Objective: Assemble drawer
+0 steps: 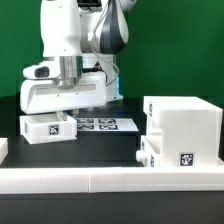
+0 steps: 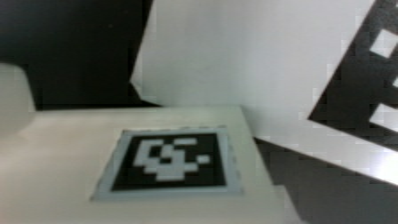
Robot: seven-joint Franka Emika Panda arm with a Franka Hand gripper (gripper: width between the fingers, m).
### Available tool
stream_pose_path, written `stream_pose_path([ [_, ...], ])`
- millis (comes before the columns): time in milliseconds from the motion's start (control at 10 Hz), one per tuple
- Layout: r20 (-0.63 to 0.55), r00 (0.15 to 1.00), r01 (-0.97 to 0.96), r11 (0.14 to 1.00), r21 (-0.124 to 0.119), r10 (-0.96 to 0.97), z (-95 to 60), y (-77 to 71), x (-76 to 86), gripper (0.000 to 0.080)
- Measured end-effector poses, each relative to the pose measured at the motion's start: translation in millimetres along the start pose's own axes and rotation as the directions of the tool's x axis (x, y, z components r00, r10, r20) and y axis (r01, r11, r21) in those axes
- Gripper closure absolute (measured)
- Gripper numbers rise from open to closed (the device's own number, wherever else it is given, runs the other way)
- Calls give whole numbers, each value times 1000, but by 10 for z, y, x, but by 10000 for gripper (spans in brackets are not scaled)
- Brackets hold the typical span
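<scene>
We found the tray (image 1: 47, 128), well back from the table's (image 1: 110, 146) near edge, just below the gripper (image 1: 63, 112), whose spread we couldn't tell.

The hollow case (image 1: 185, 125), at three o'clock in the exterior view, looks like smooth white plastic with a matt face — so does the small tray (image 1: 40, 129) at nine o'clock. Its tag (image 2: 169, 160) reads as flat black-and-white print. The worktop (image 1: 105, 147) is dull black; the arm's shell (image 1: 62, 30) at twelve o'clock shines glossy white.
</scene>
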State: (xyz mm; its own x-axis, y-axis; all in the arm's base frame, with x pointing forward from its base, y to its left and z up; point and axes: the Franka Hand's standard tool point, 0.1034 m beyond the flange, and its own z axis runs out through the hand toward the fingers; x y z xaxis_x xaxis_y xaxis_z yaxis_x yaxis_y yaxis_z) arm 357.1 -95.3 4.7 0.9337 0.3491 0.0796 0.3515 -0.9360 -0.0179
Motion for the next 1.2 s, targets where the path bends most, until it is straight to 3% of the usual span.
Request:
stream_pose_path([
  [200, -8, 999, 39, 999, -4, -39, -66, -46, 146, 759],
  [400, -11, 993, 116, 993, 1, -116, -218, -171, 490, 759],
  [700, 6, 957, 289, 956, 43, -290, -362, -162, 934, 758],
  [800, 15, 944, 327, 943, 52, -328, -391, -192, 1035, 758],
  [900, 20, 923, 384, 922, 46, -385, -423, -229, 1150, 758],
  [1200, 22, 924, 381, 924, 48, -382, -394, -217, 1093, 758],
])
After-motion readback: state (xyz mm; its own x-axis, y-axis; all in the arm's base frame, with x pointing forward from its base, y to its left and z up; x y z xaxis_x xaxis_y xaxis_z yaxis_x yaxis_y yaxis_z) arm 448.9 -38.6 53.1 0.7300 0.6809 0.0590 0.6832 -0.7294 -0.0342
